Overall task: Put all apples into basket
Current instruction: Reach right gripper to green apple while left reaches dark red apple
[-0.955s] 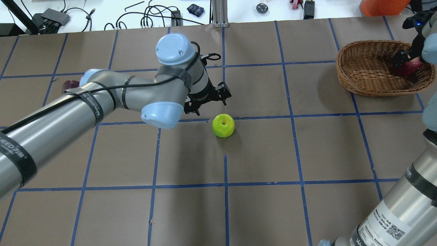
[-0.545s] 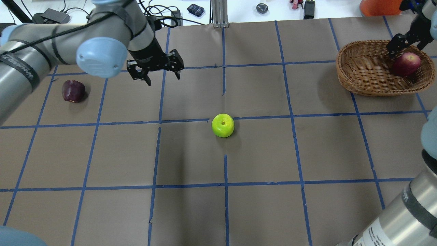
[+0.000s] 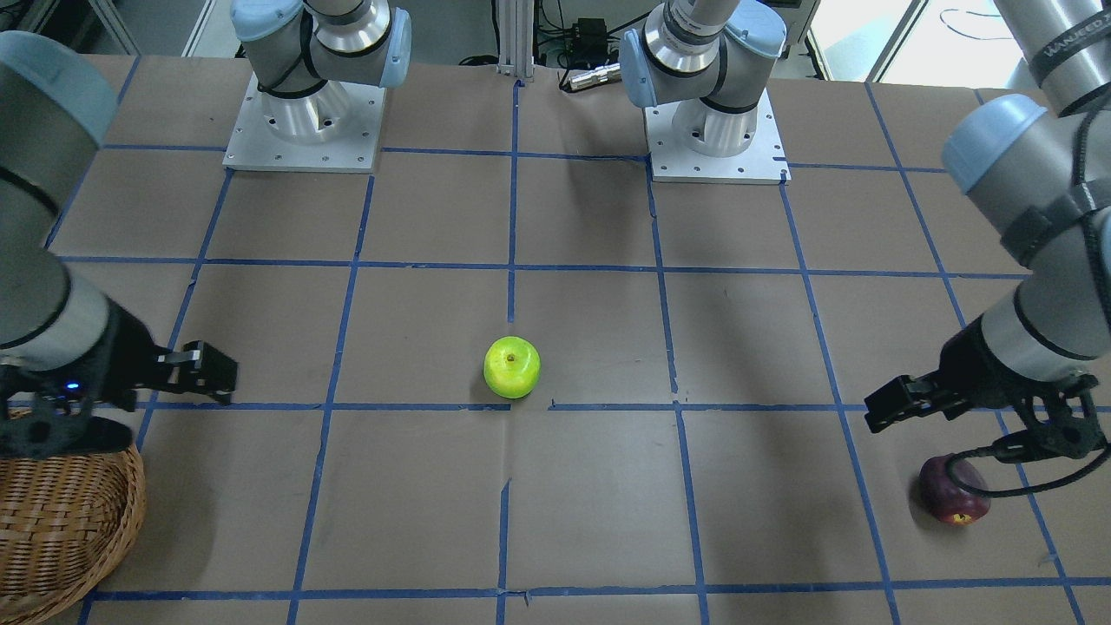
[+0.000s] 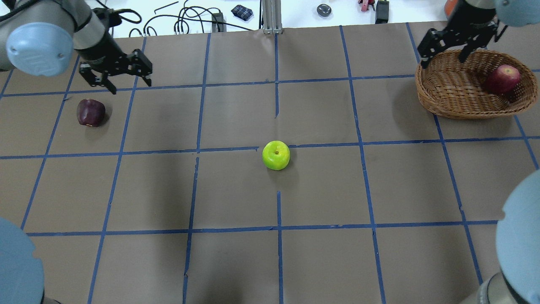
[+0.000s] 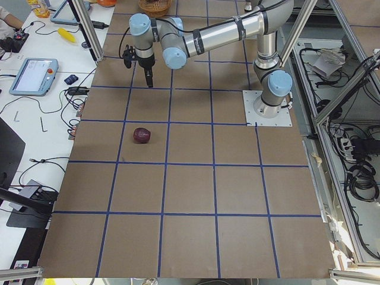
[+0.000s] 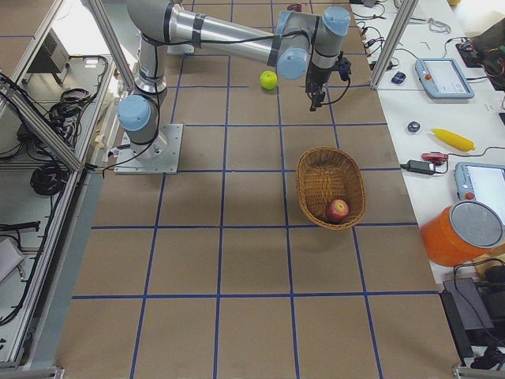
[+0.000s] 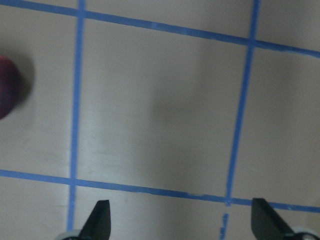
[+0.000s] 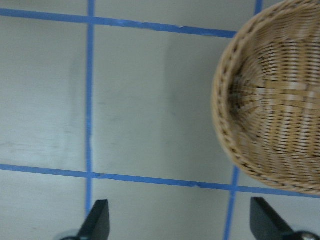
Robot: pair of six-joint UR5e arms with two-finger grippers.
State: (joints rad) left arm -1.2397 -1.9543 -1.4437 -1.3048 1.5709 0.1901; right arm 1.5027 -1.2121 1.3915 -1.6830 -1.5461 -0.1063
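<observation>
The green apple [image 4: 276, 155] sits at the table's middle. The maroon apple [image 4: 90, 112] lies at the far left and shows at the left edge of the left wrist view [image 7: 7, 87]. The red apple [image 4: 502, 78] rests inside the wicker basket [image 4: 453, 86] at the far right. My left gripper [image 4: 122, 82] is open and empty, hovering just beyond and right of the maroon apple. My right gripper [image 4: 444, 57] is open and empty above the basket's left rim; the right wrist view shows the basket [image 8: 270, 110] beside it.
The table is brown paper with a blue tape grid. Cables and small tools lie beyond its far edge [image 4: 190, 21]. An orange container [image 4: 451, 10] stands behind the basket. The arm bases [image 3: 304, 121] are bolted at the robot's side.
My left arm swung left from beside the green apple to near the maroon apple. My right gripper let go of the red apple in the basket and moved up and left to its rim.
</observation>
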